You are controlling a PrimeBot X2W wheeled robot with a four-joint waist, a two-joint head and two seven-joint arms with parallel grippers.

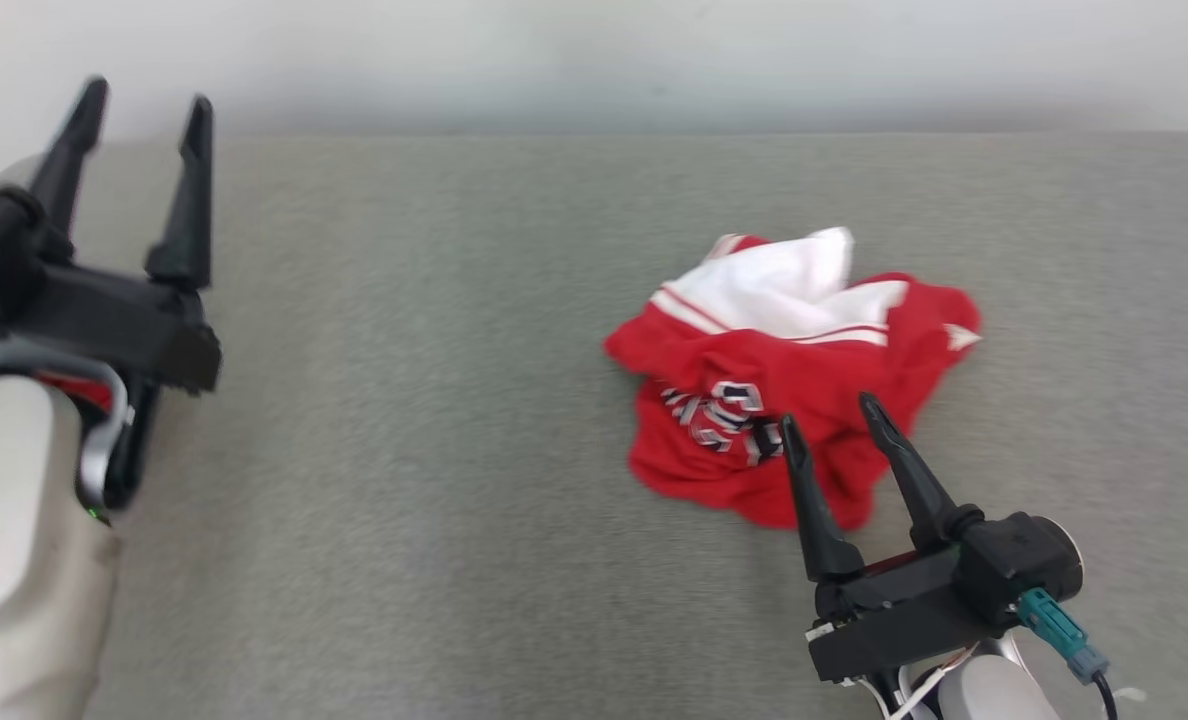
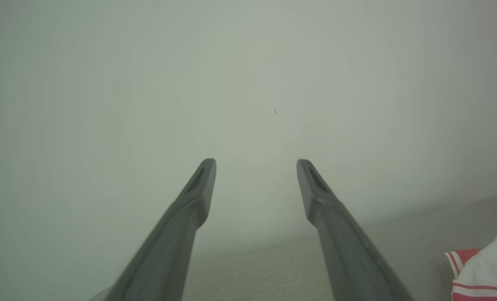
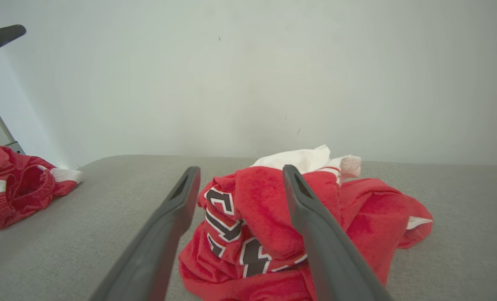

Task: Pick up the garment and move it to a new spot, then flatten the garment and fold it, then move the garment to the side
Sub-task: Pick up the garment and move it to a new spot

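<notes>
garment (image 1: 784,380): crumpled red fleecy heap, right half of grey cloth worktop (image 1: 434,400); no real long axis, white striped bit toward far edge, lettering toward near edge
right gripper (image 1: 829,412): fingers spread, at heap's near side, nothing held
left gripper (image 1: 146,97): wide apart, empty, over left side

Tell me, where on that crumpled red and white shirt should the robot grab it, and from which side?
Probably the raised red fold at the near edge of the garment, beside the lettering. It stands up from the crumpled heap, so two fingers can close around it. Come from the robot's near right, where the open right gripper lines up with that ridge; flatter edges look harder to pinch.
</notes>
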